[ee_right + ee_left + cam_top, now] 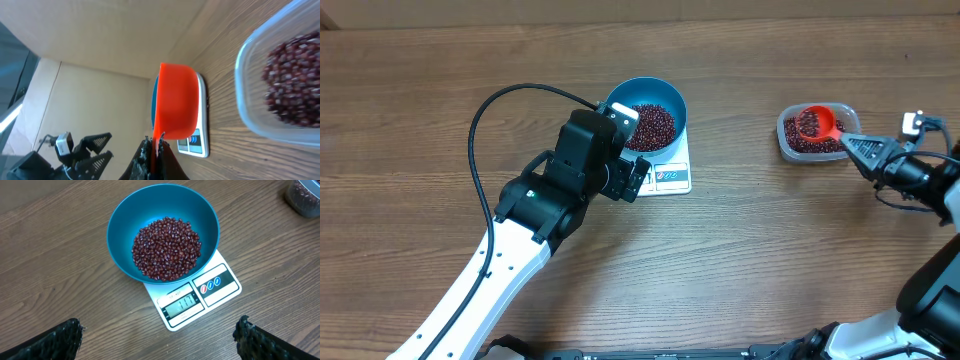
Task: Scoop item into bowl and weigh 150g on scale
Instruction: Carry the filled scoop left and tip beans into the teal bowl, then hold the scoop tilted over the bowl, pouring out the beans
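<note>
The blue bowl stands on the white scale and holds a heap of red-brown beans. In the left wrist view the bowl, beans and scale lie ahead of my left gripper, which is open and empty just short of the scale's display edge. My right gripper is shut on the handle of a red scoop. The scoop holds some beans and sits over the clear tub. The right wrist view shows the scoop on edge in the gripper.
The clear tub has more beans in it. It also shows at the left wrist view's top right corner. The left arm's black cable loops over the table. The scale's display is lit, its digits blurred.
</note>
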Robot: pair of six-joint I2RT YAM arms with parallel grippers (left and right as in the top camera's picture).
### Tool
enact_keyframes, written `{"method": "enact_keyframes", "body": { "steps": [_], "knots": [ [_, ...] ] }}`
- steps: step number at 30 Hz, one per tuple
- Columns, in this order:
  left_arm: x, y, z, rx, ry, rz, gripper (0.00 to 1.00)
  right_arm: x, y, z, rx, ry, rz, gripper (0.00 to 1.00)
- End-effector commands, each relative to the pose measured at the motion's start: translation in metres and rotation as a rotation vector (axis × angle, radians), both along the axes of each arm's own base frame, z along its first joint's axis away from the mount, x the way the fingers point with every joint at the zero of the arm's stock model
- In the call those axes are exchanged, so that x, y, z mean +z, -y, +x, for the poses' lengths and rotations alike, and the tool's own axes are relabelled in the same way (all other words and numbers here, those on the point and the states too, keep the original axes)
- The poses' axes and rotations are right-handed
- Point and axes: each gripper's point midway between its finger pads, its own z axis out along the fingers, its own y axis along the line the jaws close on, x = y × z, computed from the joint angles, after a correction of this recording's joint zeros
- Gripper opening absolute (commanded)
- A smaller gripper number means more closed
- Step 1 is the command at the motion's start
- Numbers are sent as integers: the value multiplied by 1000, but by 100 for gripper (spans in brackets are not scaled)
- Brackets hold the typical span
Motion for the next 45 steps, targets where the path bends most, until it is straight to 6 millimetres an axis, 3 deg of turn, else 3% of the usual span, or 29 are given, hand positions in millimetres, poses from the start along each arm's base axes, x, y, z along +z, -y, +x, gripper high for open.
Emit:
{"method": "enact_keyframes", "body": {
  "steps": [1,9,14,24,35,45],
  "knots": [
    [8,0,-2,-10,18,-10,100,6,-25,2,72,23,26,4],
    [8,0,-2,-10,18,-10,100,8,-90,8,257,76,-5,4],
    [8,0,-2,-11,18,-10,99,0,-119,22,297,2,-43,4],
    [8,0,-2,-10,18,-10,99,18,-187,54,352,94,-106,4],
    [8,0,-2,-10,18,-10,100,15,-231,66,328,171,-228,4],
    [8,0,-2,-10,18,-10,100,9,-251,71,393,550,-515,4]
  ]
}}
